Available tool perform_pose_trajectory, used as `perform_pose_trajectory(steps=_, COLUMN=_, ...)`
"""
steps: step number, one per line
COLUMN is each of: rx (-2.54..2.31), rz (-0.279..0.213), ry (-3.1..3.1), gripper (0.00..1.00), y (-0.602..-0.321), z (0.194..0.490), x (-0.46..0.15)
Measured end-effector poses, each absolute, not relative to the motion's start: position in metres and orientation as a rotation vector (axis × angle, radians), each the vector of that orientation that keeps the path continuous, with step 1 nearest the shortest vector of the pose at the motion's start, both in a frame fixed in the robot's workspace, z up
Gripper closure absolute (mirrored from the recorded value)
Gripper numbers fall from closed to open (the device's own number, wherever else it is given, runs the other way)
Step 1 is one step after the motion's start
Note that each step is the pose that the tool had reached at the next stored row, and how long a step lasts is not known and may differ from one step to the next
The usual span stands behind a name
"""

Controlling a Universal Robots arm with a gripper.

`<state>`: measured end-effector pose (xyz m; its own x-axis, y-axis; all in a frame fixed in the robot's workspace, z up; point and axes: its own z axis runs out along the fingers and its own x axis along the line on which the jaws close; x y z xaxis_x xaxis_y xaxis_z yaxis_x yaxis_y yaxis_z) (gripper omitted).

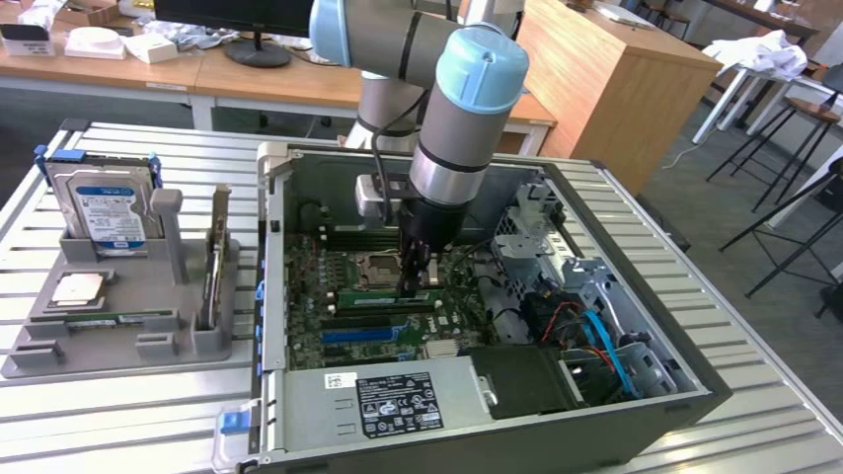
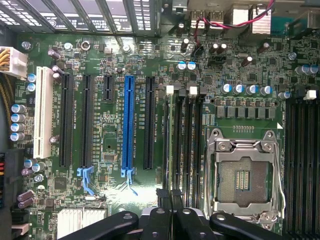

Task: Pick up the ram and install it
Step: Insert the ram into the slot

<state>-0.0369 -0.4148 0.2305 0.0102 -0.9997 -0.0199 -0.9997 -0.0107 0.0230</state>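
The ram shows edge-on in the wrist view as a thin green stick lying along a black memory slot beside the processor socket. My gripper is shut on its near end, fingertips pressed to both faces. In the exterior view the ram is a green strip standing on the motherboard inside the open computer case, with the gripper reaching straight down onto it. Whether the stick is fully seated in the slot cannot be told.
A grey parts tray at the exterior view's left holds a hard drive, a silver processor chip and an upright card. A long blue slot, capacitors, cables and the power supply crowd the case.
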Motion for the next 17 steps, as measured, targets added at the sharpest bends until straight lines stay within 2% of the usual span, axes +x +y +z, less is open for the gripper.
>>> perform_pose_trajectory(steps=17, rx=2.232, rz=-0.047, ry=-2.207, gripper=0.89, y=-0.4148, z=0.2265, x=-0.0371)
